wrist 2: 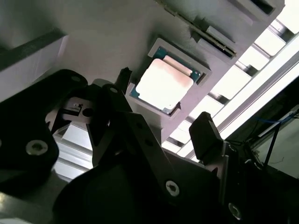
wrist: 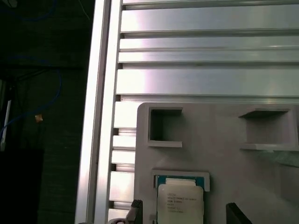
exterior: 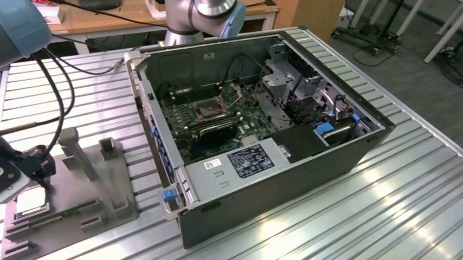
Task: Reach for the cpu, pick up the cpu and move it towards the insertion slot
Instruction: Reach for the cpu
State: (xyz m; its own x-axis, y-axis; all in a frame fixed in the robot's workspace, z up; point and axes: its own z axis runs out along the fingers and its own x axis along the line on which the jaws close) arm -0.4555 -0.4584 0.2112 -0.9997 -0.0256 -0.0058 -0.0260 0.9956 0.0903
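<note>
While spread end effector [wrist 2: 163, 99] hangs above, cpu [wrist 2: 164, 84] flat w/ plate up

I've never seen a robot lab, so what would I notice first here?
Probably the big open computer case in the middle of the exterior view, with the insertion slot on its green board. Then, in the second wrist view, the shiny square cpu lying in the grey tray, with the open fingers poised either side of it, not gripping it.
</note>
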